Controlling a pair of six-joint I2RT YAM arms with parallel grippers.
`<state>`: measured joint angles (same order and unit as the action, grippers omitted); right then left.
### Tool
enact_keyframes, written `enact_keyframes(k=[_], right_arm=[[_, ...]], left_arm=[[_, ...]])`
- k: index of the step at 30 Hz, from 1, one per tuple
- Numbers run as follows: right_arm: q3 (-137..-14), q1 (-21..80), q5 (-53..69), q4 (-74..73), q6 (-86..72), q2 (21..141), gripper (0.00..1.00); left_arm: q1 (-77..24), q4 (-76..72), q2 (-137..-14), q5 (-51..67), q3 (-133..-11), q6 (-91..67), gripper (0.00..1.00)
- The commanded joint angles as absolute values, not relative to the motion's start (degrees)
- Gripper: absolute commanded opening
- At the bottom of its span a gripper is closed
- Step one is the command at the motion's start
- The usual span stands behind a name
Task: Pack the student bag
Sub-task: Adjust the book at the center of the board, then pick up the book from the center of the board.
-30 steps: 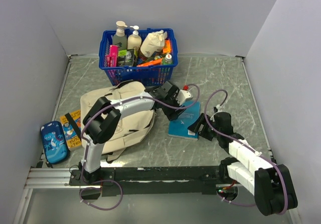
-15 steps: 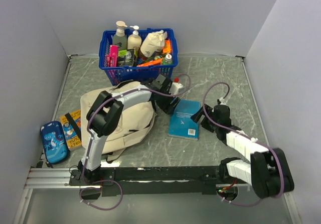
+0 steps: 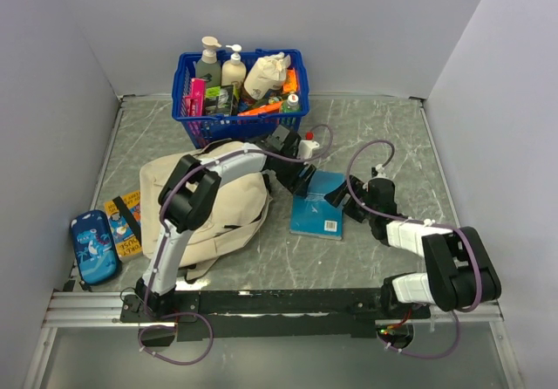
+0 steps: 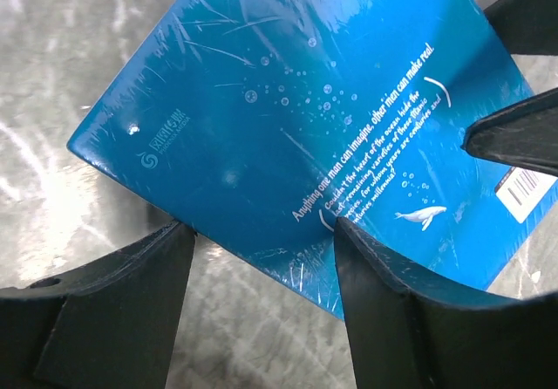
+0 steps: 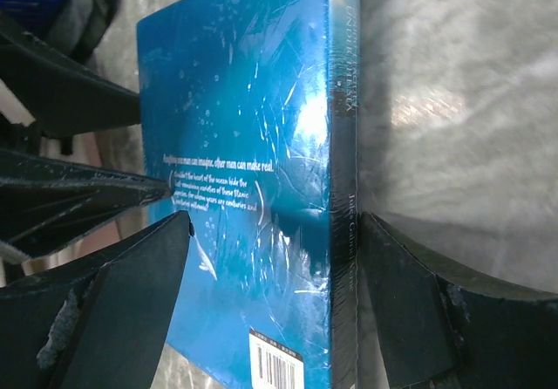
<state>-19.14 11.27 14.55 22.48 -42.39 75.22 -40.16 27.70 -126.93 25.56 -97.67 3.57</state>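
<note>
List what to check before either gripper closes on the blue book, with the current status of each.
1. Left gripper open: ok, jaws straddle an edge of the blue book.
2. Right gripper open: ok, jaws straddle the spine.
3. Book lying on the table, not yet gripped: ok.
4. Grippers clear of each other: ok, both are at the same book but do not touch.
5. Student bag opened for packing: cannot tell.
</note>
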Motion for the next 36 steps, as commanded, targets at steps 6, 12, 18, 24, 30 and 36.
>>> enact_keyframes(k=[6, 12, 18, 24, 30, 36], right_arm=[[-19.8, 14.1, 28.3, 31.2, -48.7, 73.9, 0.84], [-17.7, 14.0, 36.3, 49.5, -55.2, 72.9, 0.83], [-14.7, 13.9, 36.1, 59.4, -58.9, 76.1, 0.82], [-13.4, 13.9, 31.6, 60.9, -57.3, 76.1, 0.82], [-12.0, 15.2, 18.6, 50.4, -53.5, 69.7, 0.82], [-11.3, 15.7, 6.9, 35.4, -51.8, 61.5, 0.84]], left_arm=[[-42.5, 24.3, -130.7, 31.7, -92.5, 4.1, 0.67], [-42.7, 16.8, -130.8, 37.8, -88.2, 0.9, 0.65], [-42.9, 13.1, -131.0, 41.7, -84.9, -2.5, 0.64], [-42.7, 12.9, -130.6, 42.6, -84.0, -2.9, 0.64], [-41.7, 14.8, -129.0, 42.3, -83.8, -2.7, 0.64], [-40.3, 16.2, -128.8, 41.8, -84.7, -3.2, 0.64]])
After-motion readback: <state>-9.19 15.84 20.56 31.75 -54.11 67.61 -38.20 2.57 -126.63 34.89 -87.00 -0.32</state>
